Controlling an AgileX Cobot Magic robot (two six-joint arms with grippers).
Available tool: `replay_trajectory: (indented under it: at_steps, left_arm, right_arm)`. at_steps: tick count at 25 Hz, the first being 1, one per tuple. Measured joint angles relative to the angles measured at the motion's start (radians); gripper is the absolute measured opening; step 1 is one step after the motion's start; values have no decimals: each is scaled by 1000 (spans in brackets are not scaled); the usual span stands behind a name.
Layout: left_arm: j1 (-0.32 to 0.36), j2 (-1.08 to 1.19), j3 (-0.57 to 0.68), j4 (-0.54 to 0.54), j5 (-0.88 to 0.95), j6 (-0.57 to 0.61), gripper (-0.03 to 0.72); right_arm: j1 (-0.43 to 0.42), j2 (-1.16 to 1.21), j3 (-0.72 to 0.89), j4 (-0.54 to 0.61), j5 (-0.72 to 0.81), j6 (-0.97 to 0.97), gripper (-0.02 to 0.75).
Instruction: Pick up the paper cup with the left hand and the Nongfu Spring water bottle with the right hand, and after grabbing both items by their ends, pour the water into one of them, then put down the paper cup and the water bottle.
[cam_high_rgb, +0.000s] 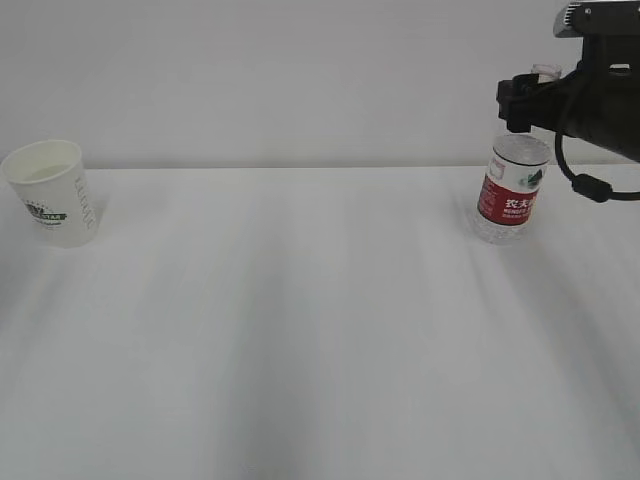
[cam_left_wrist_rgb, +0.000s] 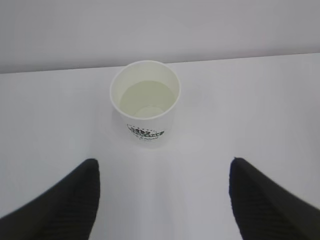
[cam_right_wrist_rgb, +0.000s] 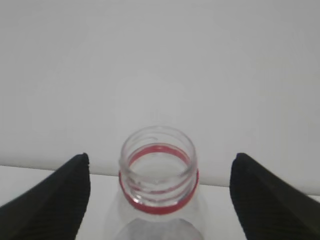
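Paper cup (cam_left_wrist_rgb: 145, 102) upright on the table (cam_high_rgb: 320, 340) at 9 o'clock, water (cam_left_wrist_rgb: 148, 98) inside; judged already poured and set down. Nongfu Spring water bottle (cam_high_rgb: 511, 190) stands uncapped at 3 o'clock. Left hand (cam_left_wrist_rgb: 162, 200) jaws spread wide, cup ahead at 12, untouched. Right hand (cam_right_wrist_rgb: 160, 200) jaws equally wide, flanking the bottle neck without contact; released.

The paper cup (cam_high_rgb: 52, 192) stands on the worktop (cam_high_rgb: 300, 330) at nine o'clock, water (cam_left_wrist_rgb: 147, 98) in it; the Nongfu Spring water bottle (cam_high_rgb: 511, 190) stands upright at two o'clock (well apart).
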Motion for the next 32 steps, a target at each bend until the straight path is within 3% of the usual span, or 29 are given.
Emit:
replay_trajectory:
  at_steps: [32]
  left_arm:
    - [0, -102, 0, 16, 29, 0, 585]
  right_arm:
    - [0, -322, 2, -4, 517, 2, 626]
